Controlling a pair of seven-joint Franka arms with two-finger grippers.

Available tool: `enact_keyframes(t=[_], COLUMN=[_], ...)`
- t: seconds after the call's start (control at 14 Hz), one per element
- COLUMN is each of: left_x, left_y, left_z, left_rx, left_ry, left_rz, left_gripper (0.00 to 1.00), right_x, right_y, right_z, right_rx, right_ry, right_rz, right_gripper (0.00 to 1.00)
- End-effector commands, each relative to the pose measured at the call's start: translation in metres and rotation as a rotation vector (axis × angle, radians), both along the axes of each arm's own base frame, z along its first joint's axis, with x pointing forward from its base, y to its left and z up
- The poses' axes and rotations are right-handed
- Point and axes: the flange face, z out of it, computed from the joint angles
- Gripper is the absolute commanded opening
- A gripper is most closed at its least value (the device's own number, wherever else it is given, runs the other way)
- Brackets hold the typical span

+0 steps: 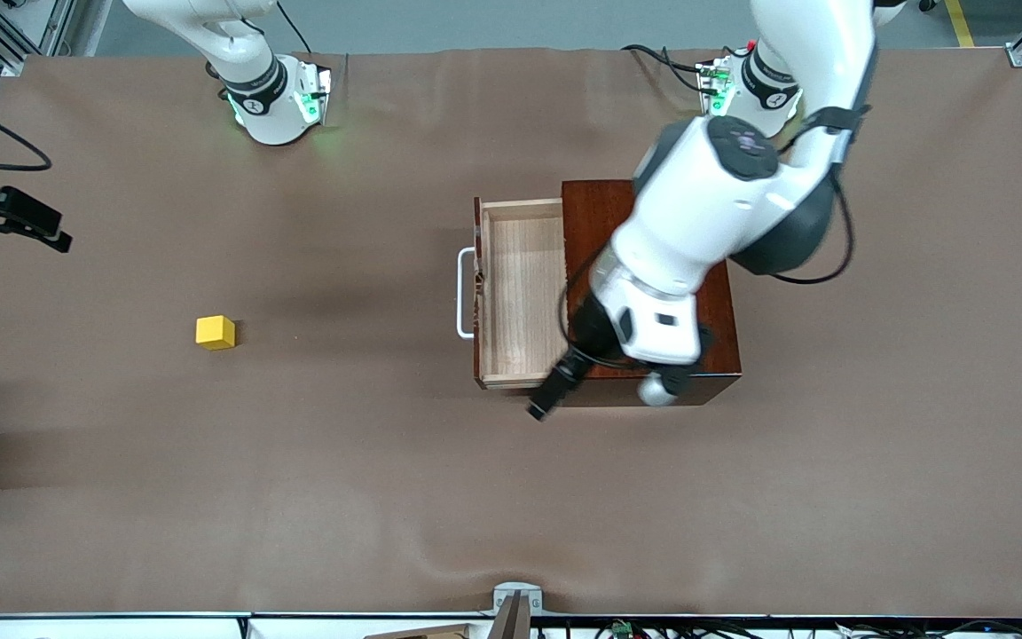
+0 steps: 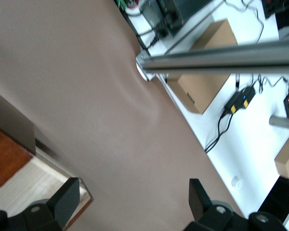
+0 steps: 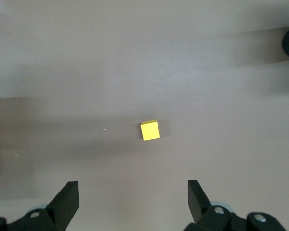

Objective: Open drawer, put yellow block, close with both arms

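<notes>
The brown table carries an open drawer and, toward the right arm's end, a yellow block. Left gripper over the drawer's corner, right gripper above the block: fingers wide, empty.

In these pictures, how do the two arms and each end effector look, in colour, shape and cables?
Both arms are white, rounded and jointed. The left arm has dark grey joint caps and a thin black cable looping along it. The right arm has a black band with a white mark above its green-lit base. The left end effector and the right end effector each have two black, flat, blocky fingers.
</notes>
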Motion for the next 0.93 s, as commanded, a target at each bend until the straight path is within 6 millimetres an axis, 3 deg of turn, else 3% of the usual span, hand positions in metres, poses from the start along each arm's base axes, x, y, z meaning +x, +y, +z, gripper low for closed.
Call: enact_keyframes(t=[0.0,0.14,0.36,0.57,0.86], left_x=[0.007,0.014,0.014,0.0,-0.038], left_y=[0.037,0.069,0.116,0.175,0.242], left_z=[0.01,0.013,0.013,0.019,0.023], left_rx=[-0.02,0.006,0.077,0.171,0.268], left_ry=[0.032,0.036,0.043,0.037,0.009], left_rz=[0.053,0.054,-0.008,-0.137,-0.306], left_gripper=[1.0,1.0,1.0,1.0,1.0], right_x=[0.0,0.009,0.009,0.0,0.0], right_y=[-0.014,-0.016,-0.009,-0.005,-0.004], right_z=[-0.013,-0.048,-0.12,-0.193,-0.289], right_rx=[-0.006,-0.017,-0.026,-0.021,-0.031], right_ry=[0.012,0.038,0.05,0.05,0.038], right_rz=[0.018,0.02,0.048,0.193,0.254], right_gripper=[1.0,1.0,1.0,1.0,1.0])
